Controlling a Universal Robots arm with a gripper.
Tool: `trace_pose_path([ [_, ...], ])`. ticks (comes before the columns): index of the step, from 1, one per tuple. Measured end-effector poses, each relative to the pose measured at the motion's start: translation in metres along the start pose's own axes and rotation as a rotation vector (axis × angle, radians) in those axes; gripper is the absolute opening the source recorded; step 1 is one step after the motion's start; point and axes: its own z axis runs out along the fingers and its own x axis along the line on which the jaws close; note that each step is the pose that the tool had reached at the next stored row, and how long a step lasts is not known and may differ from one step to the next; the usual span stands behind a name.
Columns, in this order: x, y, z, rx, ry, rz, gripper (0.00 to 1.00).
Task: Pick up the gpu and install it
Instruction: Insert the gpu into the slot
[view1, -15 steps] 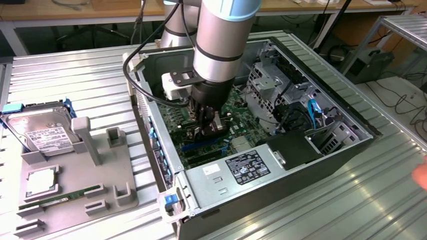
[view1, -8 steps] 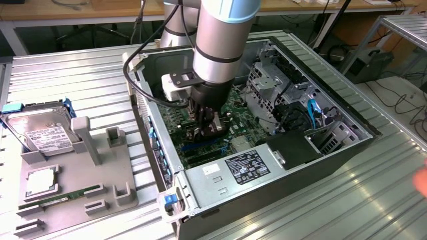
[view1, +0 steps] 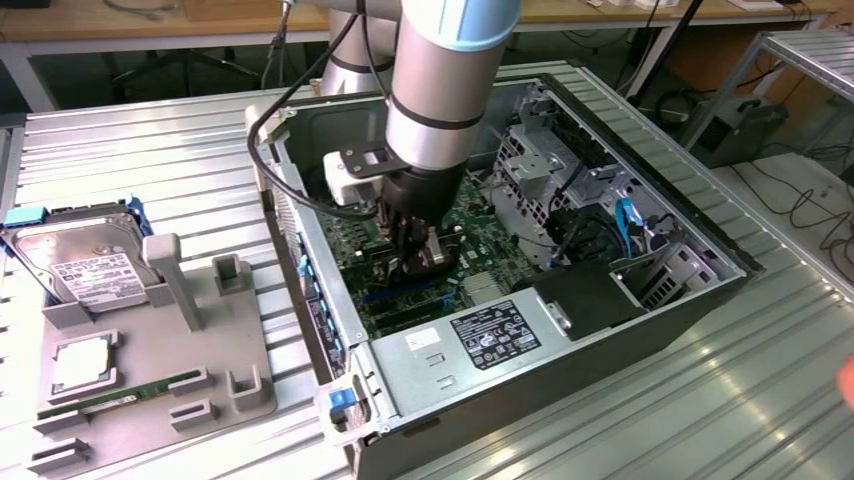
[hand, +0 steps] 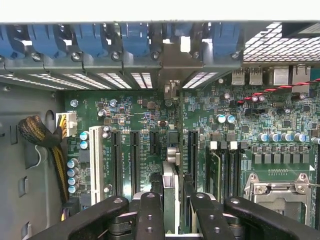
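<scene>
My arm reaches down into an open computer case that lies on its side on a ribbed metal desk. My end effector sits low inside the case, just above the green motherboard. Its two black fingers are clamped on the gpu, a thin card held edge-on, standing upright between the pads. In the wrist view the card runs away from me toward the rear wall of the case, its silver bracket lined up with the row of blue slot clips. The card stands in line with the black expansion slots on the board; I cannot tell whether its lower edge is seated in one. A white slot lies beside them, and a braided cable bundle with a white plug is further off.

On the exterior view's left, outside the case, a grey holder rests on the desk, with a slim green RAM stick lying in it. A silver hard drive in a blue frame sits at its far end.
</scene>
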Motion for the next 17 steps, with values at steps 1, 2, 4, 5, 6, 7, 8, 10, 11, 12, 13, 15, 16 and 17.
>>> trace_pose_path([
  [1, 0.0, 0.0, 0.0004, 0.0, 0.0, 0.0, 0.26],
  [2, 0.0, 0.0, 0.0008, 0.0001, -0.0002, 0.0, 0.26],
  [4, 0.0, 0.0, 0.0014, 0.0001, -0.0001, 0.0, 0.26],
  [5, 0.0, 0.0, 0.0016, 0.0001, -0.0002, 0.0, 0.26],
  [6, 0.0, 0.0, 0.002, 0.0, -0.0001, 0.0, 0.26],
  [7, 0.0, 0.0, 0.0022, -0.0001, 0.0001, 0.0, 0.26],
  [8, 0.0, 0.0, 0.0022, 0.0, 0.0, 0.0, 0.26],
  [10, 0.0, -0.0001, 0.0023, 0.0, -0.0001, 0.0, 0.26],
  [11, 0.0, -0.0001, 0.0024, 0.0001, -0.0002, 0.0, 0.26],
  [12, 0.0, -0.0001, 0.0024, 0.0001, -0.0002, 0.0, 0.26],
  [13, -0.0001, -0.0001, 0.0025, 0.0002, -0.0005, 0.0, 0.27],
  [15, -0.0001, -0.0001, 0.0026, 0.0004, -0.0008, 0.0, 0.27],
  [16, -0.0001, -0.0001, 0.0026, 0.0004, -0.0007, 0.0, 0.33],
  [17, -0.0001, -0.0001, 0.0026, 0.0004, -0.0007, 0.0, 0.33],
])
